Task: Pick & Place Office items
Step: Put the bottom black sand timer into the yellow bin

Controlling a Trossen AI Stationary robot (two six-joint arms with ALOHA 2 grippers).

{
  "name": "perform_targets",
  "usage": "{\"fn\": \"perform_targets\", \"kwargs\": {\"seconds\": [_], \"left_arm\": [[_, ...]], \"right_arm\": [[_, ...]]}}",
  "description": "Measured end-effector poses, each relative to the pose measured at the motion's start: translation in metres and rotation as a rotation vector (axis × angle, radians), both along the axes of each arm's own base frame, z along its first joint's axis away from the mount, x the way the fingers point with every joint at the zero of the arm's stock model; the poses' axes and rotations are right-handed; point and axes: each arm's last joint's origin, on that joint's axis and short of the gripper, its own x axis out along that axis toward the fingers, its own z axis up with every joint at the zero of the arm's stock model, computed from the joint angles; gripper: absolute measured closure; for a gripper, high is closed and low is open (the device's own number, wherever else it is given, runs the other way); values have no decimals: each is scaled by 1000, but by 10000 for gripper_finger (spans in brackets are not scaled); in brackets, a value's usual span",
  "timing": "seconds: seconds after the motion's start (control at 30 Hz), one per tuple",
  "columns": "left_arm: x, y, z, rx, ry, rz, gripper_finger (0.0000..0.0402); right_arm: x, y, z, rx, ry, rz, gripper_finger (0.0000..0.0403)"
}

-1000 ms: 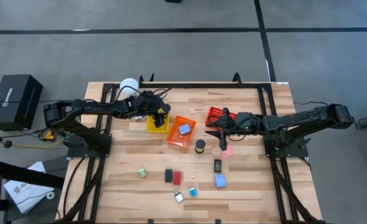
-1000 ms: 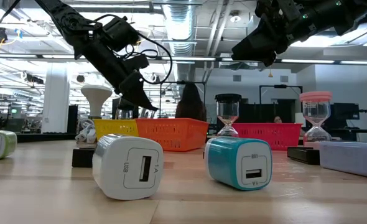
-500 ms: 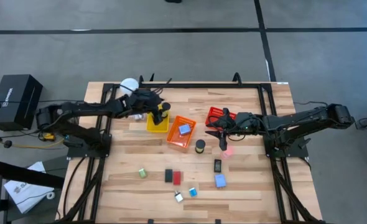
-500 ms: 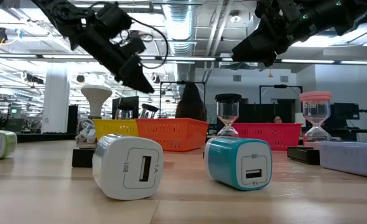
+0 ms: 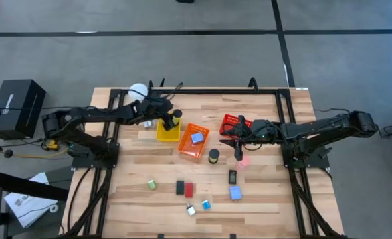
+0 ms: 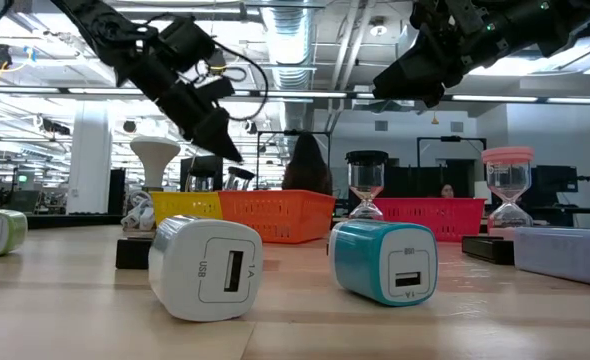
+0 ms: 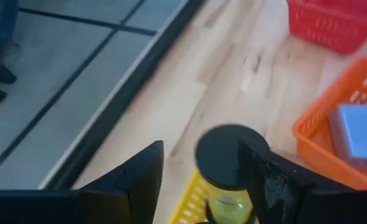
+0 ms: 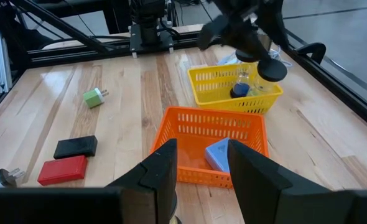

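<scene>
Left pincer hangs over the yellow basket near the table's far edge. High view shows dark bulk and a round black cap there. Left wrist view shows more: fingers apart, standing either side of a black-capped hourglass with yellow-green glass, leaning in the yellow basket; whether the pads touch it, cannot tell. Right wrist view also catches that hourglass under the left arm.

Right pincer hovers in the air beside the red basket, just above the pink hourglass. Its fingers part-open with nothing between them (only the wrist view shows this).

Orange basket mid-table holds a light-blue block. A black-capped hourglass stands just beside it; in the high view it reads as a puck, the low view shows its true shape.

Toward the near edge: green charger, black flat rectangle touching the red flat rectangle, small black item, another light-blue block, white charger, teal charger. Low view shows USB ports on the white and teal ones; from above they look like plain cubes. A white lamp-like stand sits at the far edge behind the left arm.
</scene>
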Motion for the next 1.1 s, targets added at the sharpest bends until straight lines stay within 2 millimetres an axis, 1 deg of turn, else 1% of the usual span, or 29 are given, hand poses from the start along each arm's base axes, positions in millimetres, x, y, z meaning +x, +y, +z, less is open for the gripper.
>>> {"fn": "perform_targets", "kwargs": {"seconds": [0.07, 0.17, 0.43, 0.6, 1.1], "left_arm": [[3, 1, -5, -8, 8, -3, 206], [4, 2, -7, -8, 11, -3, 212], [-3, -1, 1, 2, 26, 3, 231], [-8, -4, 2, -12, 55, 4, 238], [-9, -6, 1, -30, 84, 0, 249]], "right_arm": [[0, 0, 0, 0, 0, 0, 269], [0, 0, 0, 0, 0, 0, 269], [0, 0, 0, 1, 0, 0, 269], [0, 1, 0, 3, 0, 2, 269], [0, 1, 0, 3, 0, 2, 269]]}}
